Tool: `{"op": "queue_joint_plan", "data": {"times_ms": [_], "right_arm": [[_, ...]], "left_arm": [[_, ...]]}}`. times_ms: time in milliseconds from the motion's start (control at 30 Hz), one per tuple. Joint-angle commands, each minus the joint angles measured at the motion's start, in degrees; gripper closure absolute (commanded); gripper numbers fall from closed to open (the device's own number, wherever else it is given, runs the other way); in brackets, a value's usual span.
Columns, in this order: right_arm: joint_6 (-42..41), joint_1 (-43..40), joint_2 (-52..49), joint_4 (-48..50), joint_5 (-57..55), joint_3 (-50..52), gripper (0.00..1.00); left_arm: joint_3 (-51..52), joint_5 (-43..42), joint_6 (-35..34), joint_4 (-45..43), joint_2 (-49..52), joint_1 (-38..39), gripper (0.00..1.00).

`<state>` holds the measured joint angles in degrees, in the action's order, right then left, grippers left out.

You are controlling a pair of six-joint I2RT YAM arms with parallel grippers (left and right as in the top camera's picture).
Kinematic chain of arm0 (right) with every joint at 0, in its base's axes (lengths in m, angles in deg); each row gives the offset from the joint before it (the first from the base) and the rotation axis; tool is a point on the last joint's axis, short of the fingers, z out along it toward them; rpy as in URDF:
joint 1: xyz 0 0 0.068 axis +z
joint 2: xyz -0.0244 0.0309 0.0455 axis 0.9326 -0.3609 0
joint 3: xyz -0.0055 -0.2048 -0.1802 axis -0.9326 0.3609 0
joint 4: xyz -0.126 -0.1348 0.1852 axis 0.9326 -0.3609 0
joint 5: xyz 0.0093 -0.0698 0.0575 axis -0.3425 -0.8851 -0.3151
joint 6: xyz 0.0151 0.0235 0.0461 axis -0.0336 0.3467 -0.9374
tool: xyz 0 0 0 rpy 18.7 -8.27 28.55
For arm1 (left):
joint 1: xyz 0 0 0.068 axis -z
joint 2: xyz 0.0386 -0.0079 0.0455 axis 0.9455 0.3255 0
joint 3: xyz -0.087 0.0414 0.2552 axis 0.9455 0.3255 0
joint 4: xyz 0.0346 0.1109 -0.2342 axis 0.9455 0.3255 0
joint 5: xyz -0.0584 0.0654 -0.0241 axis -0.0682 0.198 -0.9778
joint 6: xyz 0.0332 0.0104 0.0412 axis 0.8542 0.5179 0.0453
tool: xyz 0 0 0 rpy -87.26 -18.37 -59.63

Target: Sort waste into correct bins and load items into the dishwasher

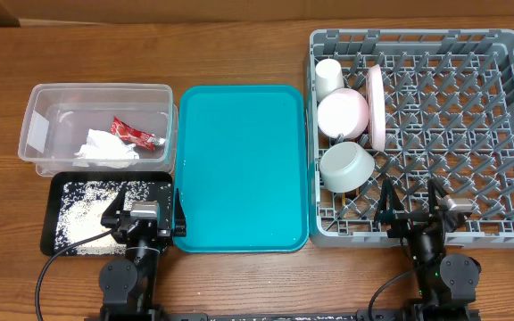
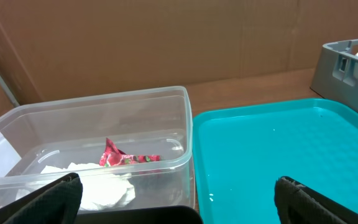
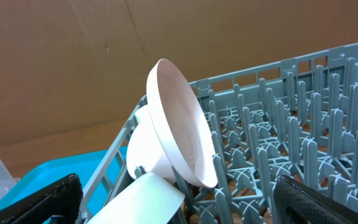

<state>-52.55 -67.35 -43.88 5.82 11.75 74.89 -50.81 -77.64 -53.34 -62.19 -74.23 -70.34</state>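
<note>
1. A large grey dish rack [image 1: 471, 125] fills the 3 o'clock side of the wooden counter [image 1: 239, 45]. Its grid base carries rows of upright pegs.
2. A small white cup [image 1: 329, 77] sits in the rack's 10 o'clock corner. Toward 6 o'clock from it, a pale pink bowl [image 1: 343, 113] leans against a round pink-white plate [image 1: 376, 105], which stands on edge at the bowl's 3 o'clock. A grey-green bowl [image 1: 346, 166] lies further toward 6 o'clock.
3. A teal tray [image 1: 239, 169] lies at the centre, between the rack and the bins.
4. At 10 o'clock, a clear tub [image 1: 96, 87] holds a crumpled white napkin [image 1: 105, 150]. A red crinkled wrapper [image 1: 132, 134] lies at the napkin's 1 o'clock.
5. At 8 o'clock, a shallow black tray [image 1: 50, 209] sits just beside the tub, strewn with whitish rice grains [image 1: 83, 214].
6. The left claw [image 1: 145, 217] hangs at 7 o'clock over the black tray's right end, released wide and grasping nothing.
7. The right claw [image 1: 413, 207] hangs at 5 o'clock over the rack's near edge, also spread wide and empty.
</note>
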Motion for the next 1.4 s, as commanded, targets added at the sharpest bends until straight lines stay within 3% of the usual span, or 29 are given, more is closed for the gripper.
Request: {"op": "queue_joint_plan", "data": {"times_ms": [0,633,967,1367], "right_arm": [[0.2,-0.3,0.7,0.2,-0.1,0.6,0.00],[0.3,-0.3,0.7,0.2,-0.3,0.6,0.00],[19.5,0.2,0.7,0.4,2.1,0.6,0.00],[19.7,0.2,0.7,0.4,1.9,0.6,0.00]], "left_arm": [[0.2,0.3,1.3,0.0,-0.7,0.1,0.00],[0.2,0.3,1.2,0.0,-0.7,0.1,0.00],[0.2,0.3,1.3,0.0,-0.7,0.1,0.00],[0.2,0.3,1.3,0.0,-0.7,0.1,0.00]]}}
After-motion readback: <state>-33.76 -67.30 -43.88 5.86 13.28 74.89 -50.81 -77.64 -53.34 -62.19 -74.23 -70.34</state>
